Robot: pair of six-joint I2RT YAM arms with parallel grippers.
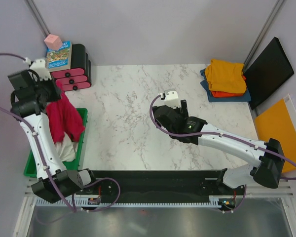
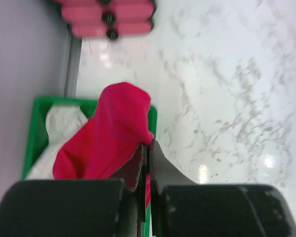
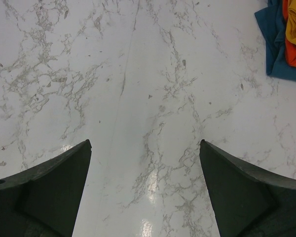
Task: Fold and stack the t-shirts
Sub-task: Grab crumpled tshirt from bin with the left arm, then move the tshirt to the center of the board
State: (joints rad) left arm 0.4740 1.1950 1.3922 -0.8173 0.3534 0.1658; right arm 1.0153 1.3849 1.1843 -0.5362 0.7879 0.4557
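At the table's left edge, over the green bin, the L gripper has its jaws pressed together on a pinch of the red shirt, with only a sliver of cloth showing between them. The shirt hangs bunched from that pinch. Its lower end drapes down into the bin, where a white shirt lies. Whether it's clear of the white one can't be told from these views.

The R gripper hovers over the bare marble table near mid-table, jaws spread wide, holding nothing. At the far right corner sits the pile: yellow shirt on top, orange shirt under it, blue shirt at the bottom.

Handling: the cloth is light, limp and not fragile. One pinch gives a rope of fabric, not a flat sheet, and it'll sag and fold on itself when set down. Thin knit may slip from a shallow bite, so a deeper hold near a seam or collar looks safer. For folding, the better hold is probably two pts, both shoulders or both hem corners, one per gripper, so the shirt spreads under its own weight.
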